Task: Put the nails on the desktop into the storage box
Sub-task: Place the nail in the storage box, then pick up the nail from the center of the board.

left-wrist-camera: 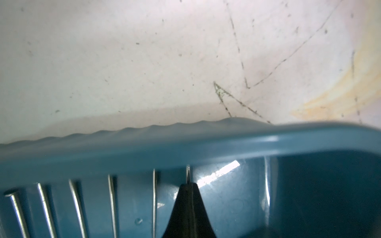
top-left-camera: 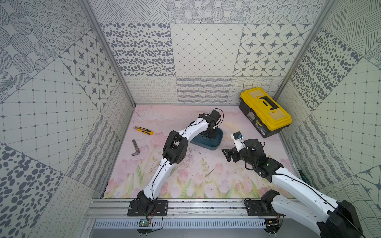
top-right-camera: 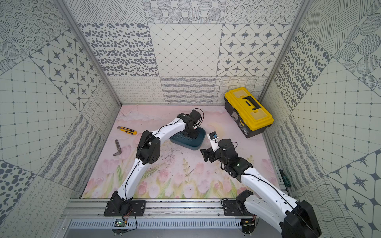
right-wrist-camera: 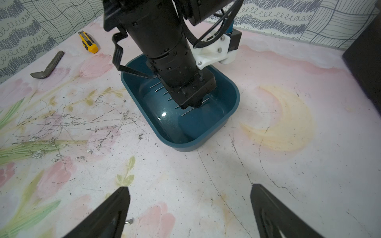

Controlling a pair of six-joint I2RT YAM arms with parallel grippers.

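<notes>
The left claw (left-wrist-camera: 188, 185) is down inside the storage box (left-wrist-camera: 226, 142), its two black tips pressed together on a held nail (left-wrist-camera: 188, 172) whose thin end pokes out just past them toward the box wall. Beside it, a row of nails (left-wrist-camera: 112, 195) lies on the box floor, side by side and roughly parallel, and the held nail points the same way, so its long axis already lines up as the next one in that row. Judging from the right wrist view, the tips sit low, close to the floor of the box, so what the release calls for looks like little more than parting the tips where they are. One loose nail (top-left-camera: 209, 173) lies out on the surface (top-left-camera: 185, 119), well apart from the box on the side toward the arm bases, between the two arms. In both top views its long axis runs on a diagonal, from near-left to far-right. The right claw (right-wrist-camera: 189, 188) hangs over the surface with its two fingers spread wide and nothing between them. It is the nearer of the two to that nail, which lies toward the bases and a little to the robot's left of it. In the right wrist view only the nail's head shows beside one finger (right-wrist-camera: 107, 214).
</notes>
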